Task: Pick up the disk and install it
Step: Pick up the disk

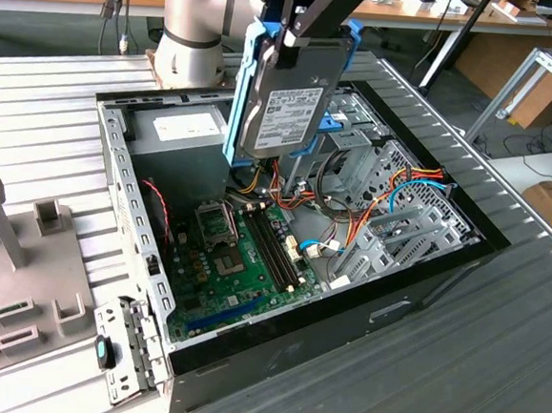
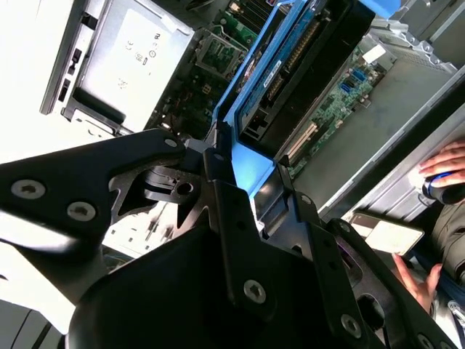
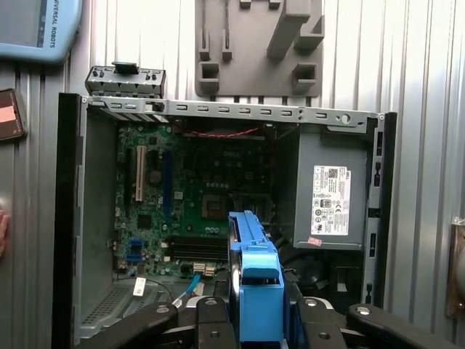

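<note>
Disk [image 1: 286, 97] hangs on edge, long axis vertical, my gripper [image 1: 306, 32] closed on its top, at twelve o'clock of the open case's [image 1: 115, 184] motherboard [image 1: 233, 270].

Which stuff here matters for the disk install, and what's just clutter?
In the job:
- disk, held by the gripper
- open case below it

Not in the job:
- power supply in the case
- grey fixture plate beside the case
- pendant
- phone
- a person's hand
</note>
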Robot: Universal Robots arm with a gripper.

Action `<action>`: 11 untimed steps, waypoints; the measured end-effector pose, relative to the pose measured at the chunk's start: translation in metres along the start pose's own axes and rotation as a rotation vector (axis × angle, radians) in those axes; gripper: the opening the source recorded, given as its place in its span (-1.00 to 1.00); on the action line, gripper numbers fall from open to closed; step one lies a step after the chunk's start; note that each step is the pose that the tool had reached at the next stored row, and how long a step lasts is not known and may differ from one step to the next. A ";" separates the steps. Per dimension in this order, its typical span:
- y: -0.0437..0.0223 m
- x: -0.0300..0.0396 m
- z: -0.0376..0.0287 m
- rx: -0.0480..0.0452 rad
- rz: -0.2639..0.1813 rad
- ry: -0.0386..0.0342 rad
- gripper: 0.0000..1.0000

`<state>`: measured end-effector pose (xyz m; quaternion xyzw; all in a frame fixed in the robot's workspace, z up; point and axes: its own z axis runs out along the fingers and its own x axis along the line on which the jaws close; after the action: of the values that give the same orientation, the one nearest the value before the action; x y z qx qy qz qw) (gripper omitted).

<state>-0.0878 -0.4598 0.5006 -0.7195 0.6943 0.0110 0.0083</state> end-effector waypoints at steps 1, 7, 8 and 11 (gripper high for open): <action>0.0000 0.0000 0.0000 0.0001 0.000 0.0000 -0.27; 0.0000 0.0025 -0.0001 0.0000 0.000 0.0000 -0.27; 0.0001 0.0034 -0.0001 0.0000 0.000 0.0000 -0.27; 0.0001 0.0035 -0.0001 0.0000 0.000 0.0000 -0.27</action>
<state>-0.0878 -0.4634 0.5006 -0.7195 0.6943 0.0109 0.0082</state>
